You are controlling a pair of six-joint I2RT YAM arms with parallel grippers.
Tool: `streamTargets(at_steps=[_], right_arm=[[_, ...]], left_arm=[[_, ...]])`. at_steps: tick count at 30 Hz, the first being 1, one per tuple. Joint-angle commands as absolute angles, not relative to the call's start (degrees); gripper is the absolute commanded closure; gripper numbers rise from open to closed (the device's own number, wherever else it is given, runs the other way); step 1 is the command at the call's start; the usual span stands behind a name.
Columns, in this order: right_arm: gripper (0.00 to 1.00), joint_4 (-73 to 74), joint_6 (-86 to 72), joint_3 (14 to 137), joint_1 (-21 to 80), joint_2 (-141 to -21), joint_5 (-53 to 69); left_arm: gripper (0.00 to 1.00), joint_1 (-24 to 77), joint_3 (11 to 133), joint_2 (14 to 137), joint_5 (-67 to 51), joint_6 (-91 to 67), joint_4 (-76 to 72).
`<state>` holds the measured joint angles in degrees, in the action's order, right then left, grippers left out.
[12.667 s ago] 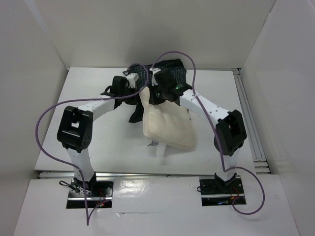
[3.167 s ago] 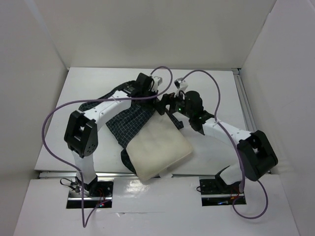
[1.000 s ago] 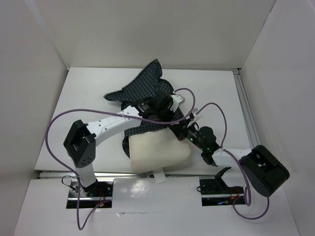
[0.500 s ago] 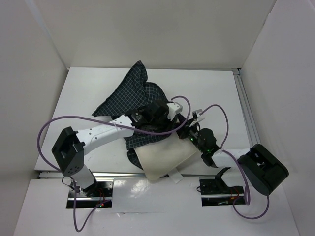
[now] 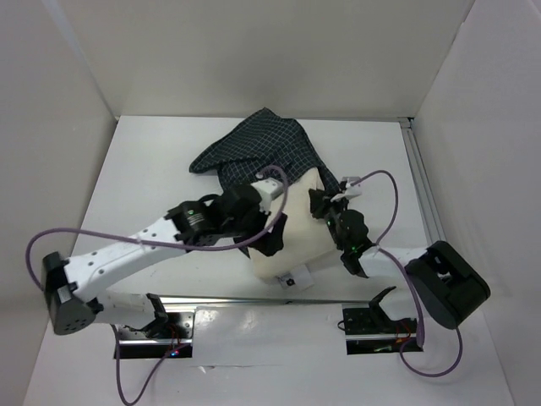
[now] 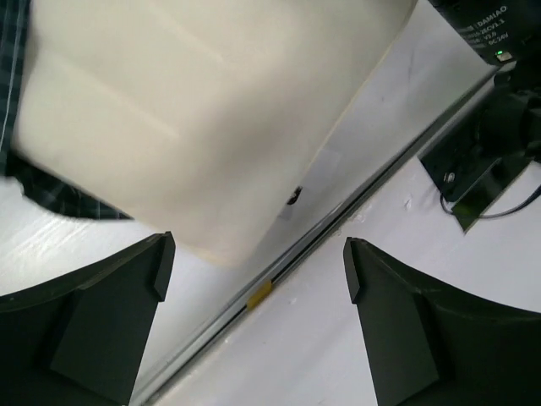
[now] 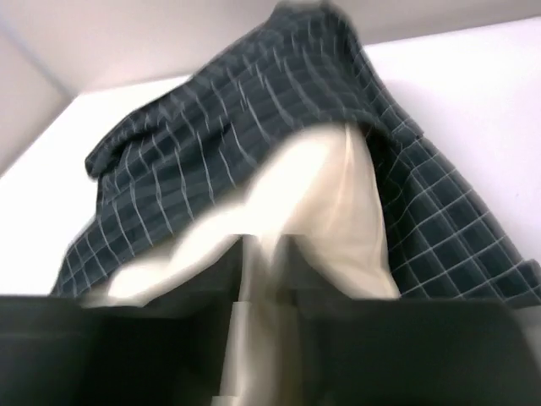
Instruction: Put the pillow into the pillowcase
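Seeing the pillow (image 5: 300, 241) lying lengthwise toward the arms, far end inside the pillowcase (image 5: 262, 144), left gripper (image 6: 258, 247) spread wide at its near-left edge, right gripper (image 5: 326, 205) too blurry to call.

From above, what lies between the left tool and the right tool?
The pillow lies between the left tool and the right tool, its far end covered by the pillowcase. The top view shows this.
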<state>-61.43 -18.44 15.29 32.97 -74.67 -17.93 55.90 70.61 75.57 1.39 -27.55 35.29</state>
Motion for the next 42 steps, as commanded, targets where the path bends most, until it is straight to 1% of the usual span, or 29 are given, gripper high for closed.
streamTargets(at_steps=[1,2,3,4,5,6,8,9,10,11,12,13,14,16,17,20,23,28,31,32,33,35,36,37,39,41,42], right_arm=[[0.53,-65.8,-13.6,24.1,32.7,-76.7,-23.1],[0.19,-63.4,-12.7,26.0,32.7,-76.7,-23.1],[0.09,-54.2,-11.9,28.2,32.7,-76.2,-21.8],[0.00,-48.9,-10.6,33.7,32.7,-76.2,-21.1],[0.00,-43.1,-10.0,36.6,32.7,-76.2,-21.1],[0.00,-33.0,-9.4,39.2,32.7,-76.8,-22.3],[0.00,-23.7,-7.0,46.4,32.2,-77.3,-19.9],[0.00,-12.4,-6.9,49.5,32.2,-78.6,-18.8],[0.00,-5.8,-6.9,53.0,32.2,-81.1,-13.2],[0.00,0.8,-7.6,60.4,32.2,-83.0,-9.8],[0.00,12.1,-9.7,63.8,32.2,-84.9,-7.4],[0.00,14.8,-11.1,65.6,32.7,-87.7,-0.9],[0.00,15.8,-11.1,66.3,34.5,-87.7,1.8],[0.00,14.4,-11.4,64.7,38.1,-87.7,1.8],[0.00,14.4,-10.8,64.7,41.9,-88.3,0.5],[0.00,20.1,-12.4,69.8,46.7,-93.5,-4.1],[0.00,22.0,-13.1,71.1,51.1,-98.6,-10.6],[0.00,25.1,-17.7,73.7,54.8,-104.1,-16.5],[0.00,25.7,-19.8,73.7,54.8,-107.2,-18.8],[0.04,25.1,-20.7,73.7,54.8,-108.4,-18.8],[0.37,24.5,-20.7,73.7,54.8,-108.4,-17.9],[0.76,22.3,-21.3,71.8,54.3,-108.4,-17.3],[1.00,22.2,-21.3,71.8,54.3,-108.4,-17.3],[1.00,22.2,-21.3,71.1,53.8,-108.4,-18.2],[1.00,19.4,-19.1,70.2,53.8,-104.5,-17.4],[1.00,15.8,-16.0,68.4,53.2,-101.3,-13.7],[1.00,14.6,-15.0,67.9,53.2,-97.9,-10.0]], left_arm=[[0.00,54.1,65.0,68.7,11.8,-36.8,40.2],[0.00,53.1,63.4,67.2,11.8,-38.2,40.3],[0.00,50.8,61.6,64.2,11.8,-39.1,40.3],[0.00,49.4,58.2,62.7,12.3,-41.0,40.3],[0.00,48.1,56.5,61.4,12.3,-41.7,38.9],[0.00,44.9,54.9,59.4,11.5,-41.7,38.2],[0.00,41.7,51.6,58.1,9.7,-42.2,36.7],[0.00,40.0,50.8,58.1,8.6,-42.2,35.0],[0.00,36.8,49.7,57.5,8.6,-42.2,34.5],[0.00,35.0,49.7,57.5,7.4,-42.8,33.9],[0.00,33.2,48.9,57.5,6.8,-42.8,33.2],[0.00,29.9,48.9,58.4,6.8,-42.8,33.2],[0.00,28.2,48.3,59.4,6.0,-42.9,33.2],[0.00,24.2,47.4,60.2,4.8,-42.4,31.3],[0.00,23.0,46.2,60.2,2.7,-41.2,30.0],[0.00,18.6,43.7,60.9,-2.0,-40.3,25.3],[0.00,16.8,41.9,61.6,-3.2,-39.7,23.2],[0.00,15.5,39.1,62.1,-5.3,-39.7,20.9],[0.00,14.9,37.3,60.4,-6.0,-39.7,19.3],[0.00,14.9,37.3,59.5,-6.9,-39.7,18.1],[0.00,14.9,36.4,59.5,-7.6,-39.1,17.2],[0.00,14.9,35.6,59.0,-9.0,-38.3,15.6],[0.00,14.9,35.1,59.0,-10.0,-37.5,13.7],[0.00,14.9,35.1,59.0,-11.2,-36.7,12.7],[0.00,16.1,34.5,61.0,-12.8,-35.0,9.9],[0.00,17.0,33.9,63.4,-14.5,-32.3,4.8],[0.00,17.6,33.9,64.3,-15.0,-32.3,3.6]])
